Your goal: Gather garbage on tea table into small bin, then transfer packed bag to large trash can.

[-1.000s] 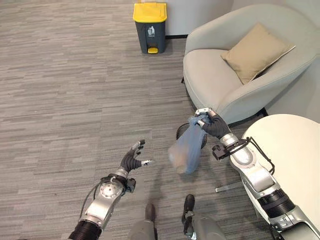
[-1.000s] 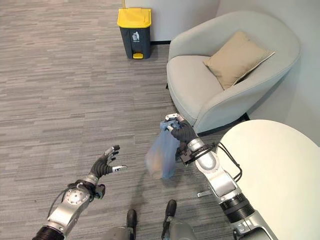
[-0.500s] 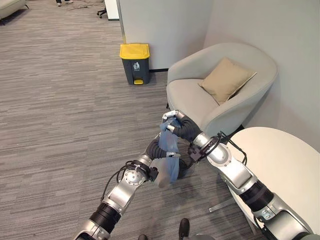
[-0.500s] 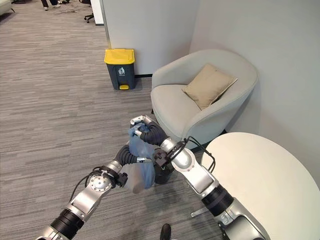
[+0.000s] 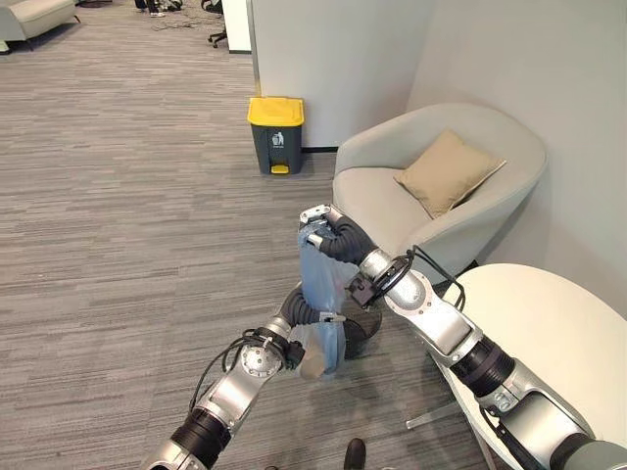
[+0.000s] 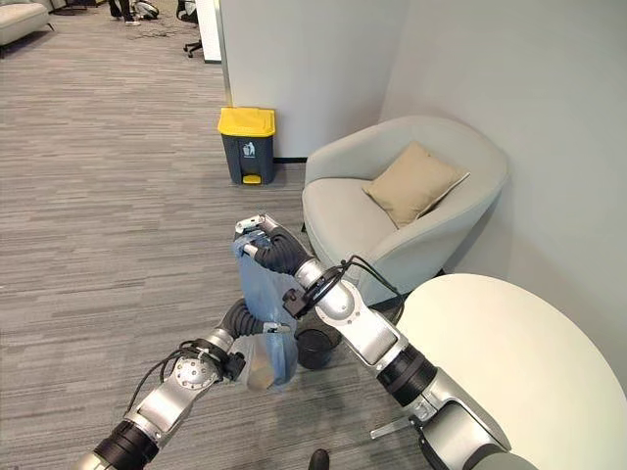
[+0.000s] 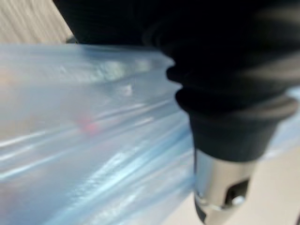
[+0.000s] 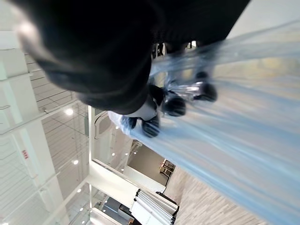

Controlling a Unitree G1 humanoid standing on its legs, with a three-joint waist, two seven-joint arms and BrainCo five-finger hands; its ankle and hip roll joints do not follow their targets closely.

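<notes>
I had the right hand (image 5: 326,231) clenched on the gathered neck of the blue bag (image 5: 323,284) at frame centre, the thin, glossy, see-through plastic hanging slack off the floor. The left hand (image 6: 238,323) was against the bag's middle — I couldn't tell how its fingers sat behind the film. A wide stretch of striped grey carpet (image 5: 118,225) lay open to the yellow-lidded trash can (image 5: 275,134) by the wall, upper middle. The curved armchair (image 5: 431,186) and round pale table (image 5: 568,333) crowded the right edge.
</notes>
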